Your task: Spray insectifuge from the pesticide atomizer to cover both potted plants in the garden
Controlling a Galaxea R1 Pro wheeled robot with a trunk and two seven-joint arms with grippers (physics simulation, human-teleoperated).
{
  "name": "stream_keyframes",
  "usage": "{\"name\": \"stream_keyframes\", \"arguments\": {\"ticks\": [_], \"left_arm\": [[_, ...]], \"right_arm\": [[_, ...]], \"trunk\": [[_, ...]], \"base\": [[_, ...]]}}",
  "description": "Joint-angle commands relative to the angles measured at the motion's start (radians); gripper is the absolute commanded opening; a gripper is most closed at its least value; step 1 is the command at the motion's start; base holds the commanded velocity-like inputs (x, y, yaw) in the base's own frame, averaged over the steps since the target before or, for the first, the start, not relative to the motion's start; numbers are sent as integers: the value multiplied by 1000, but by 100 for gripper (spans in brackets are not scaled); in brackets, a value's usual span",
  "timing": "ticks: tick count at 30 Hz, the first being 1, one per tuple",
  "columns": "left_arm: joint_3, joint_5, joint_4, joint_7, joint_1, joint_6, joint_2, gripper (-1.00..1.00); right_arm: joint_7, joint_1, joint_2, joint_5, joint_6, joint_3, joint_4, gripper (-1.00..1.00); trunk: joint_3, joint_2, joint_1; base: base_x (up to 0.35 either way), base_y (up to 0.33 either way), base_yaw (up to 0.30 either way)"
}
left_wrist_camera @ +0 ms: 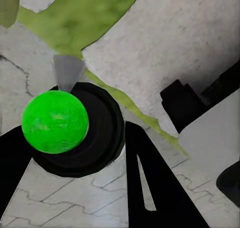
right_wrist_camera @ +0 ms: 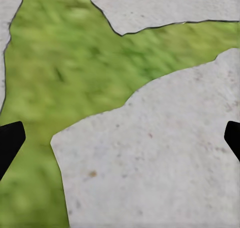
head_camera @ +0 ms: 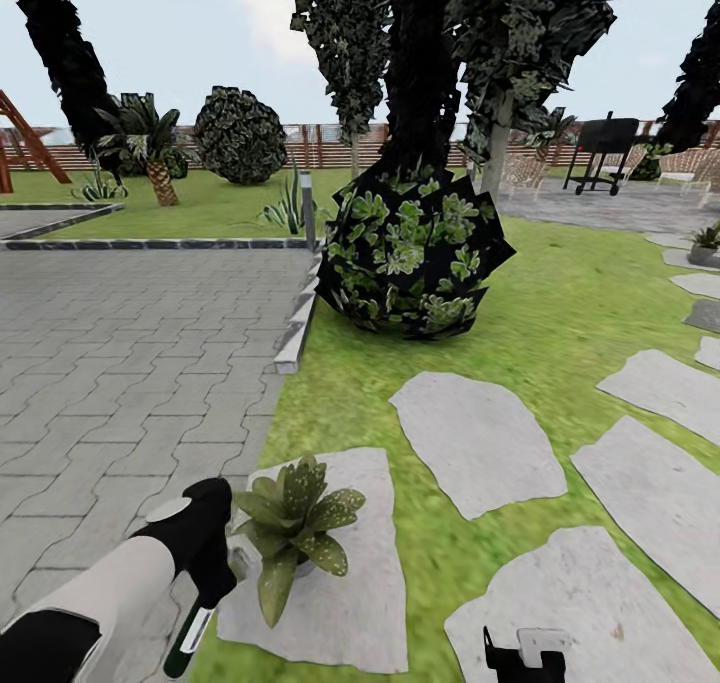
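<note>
1. My left hand [head_camera: 205,573] sits low at the near left, over the edge of the grey paved patio [head_camera: 120,363], closed round the slim dark green pesticide atomizer with white parts [head_camera: 190,638].
2. In the left wrist view the atomizer's bright green round top [left_wrist_camera: 55,121] sits in a black ring between my black fingers [left_wrist_camera: 150,183], pale clear nozzle tip [left_wrist_camera: 66,73] pointing toward the grass.
3. My right hand [head_camera: 525,658] is at the near bottom edge over a flat grey stepping stone [head_camera: 590,613]; its dark fingertips [right_wrist_camera: 10,140] stand wide apart, nothing between them.
4. Just beside my left hand, a small potted plant, a low rosette of broad pointed green leaves [head_camera: 295,523], stands on another grey stone [head_camera: 340,583]; fine whitish specks of insectifuge [head_camera: 335,513] dot its leaves.
5. Further out: green lawn [head_camera: 540,333] with more stones, then a big round dark-leaved bush [head_camera: 410,253].
6. Far right edge: a small plant [head_camera: 706,243], too small to tell apart.
7. Far back: dark trees [head_camera: 420,53], brown slatted wooden fence [head_camera: 320,148], black grill [head_camera: 605,148].
</note>
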Motion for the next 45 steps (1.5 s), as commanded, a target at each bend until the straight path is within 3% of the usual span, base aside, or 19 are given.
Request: {"name": "stream_keyframes", "arguments": {"ticks": [1, 16, 22, 35, 41, 45], "left_arm": [[0, -6, -3, 9, 0, 7, -3, -100], [4, 1, 4, 25, 6, 8, -18, -100], [1, -5, 3, 34, 56, 8, -39, -100], [5, -6, -13, 35, 58, 9, -35, -100], [7, -6, -13, 35, 58, 9, -6, -100], [8, -6, -14, 35, 58, 10, -6, -100]], "right_arm": [[-4, -1, 0, 11, -3, -7, 1, 100], [-4, -1, 0, 11, -3, -7, 1, 100], [-5, -1, 0, 11, -3, -7, 1, 100], [-5, -1, -3, 12, -3, -7, 1, 100], [-5, -1, -1, 12, -3, -7, 1, 100], [-5, -1, -1, 12, -3, -7, 1, 100]], "trunk": [[-1, 0, 0], [-1, 0, 0], [-1, 0, 0], [-1, 0, 0], [-1, 0, 0], [-1, 0, 0]], "base": [[0, 0, 0], [37, 0, 0], [2, 0, 114], [-78, -52, 9], [-1, -1, 0], [52, 60, 0]]}}
